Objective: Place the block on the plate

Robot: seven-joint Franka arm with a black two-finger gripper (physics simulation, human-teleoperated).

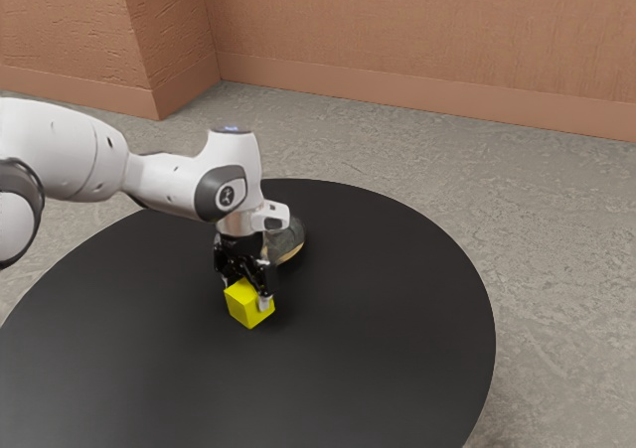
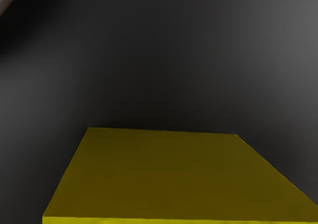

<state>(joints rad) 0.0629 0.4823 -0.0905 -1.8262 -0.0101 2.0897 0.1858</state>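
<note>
Yellow block (image 1: 238, 305) gripped btwn both fingers (image 1: 264, 303), on or just above worktop (image 1: 397, 329), can't tell which; prob. plate (image 1: 287, 239) partly hidden past hand, so low carry could clip rim & twist block loose.

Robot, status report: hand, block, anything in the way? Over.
Hand shut on yellow block, over black table. Rounded grey object behind, partly hidden, possibly the plate. No obstruction seen.
</note>
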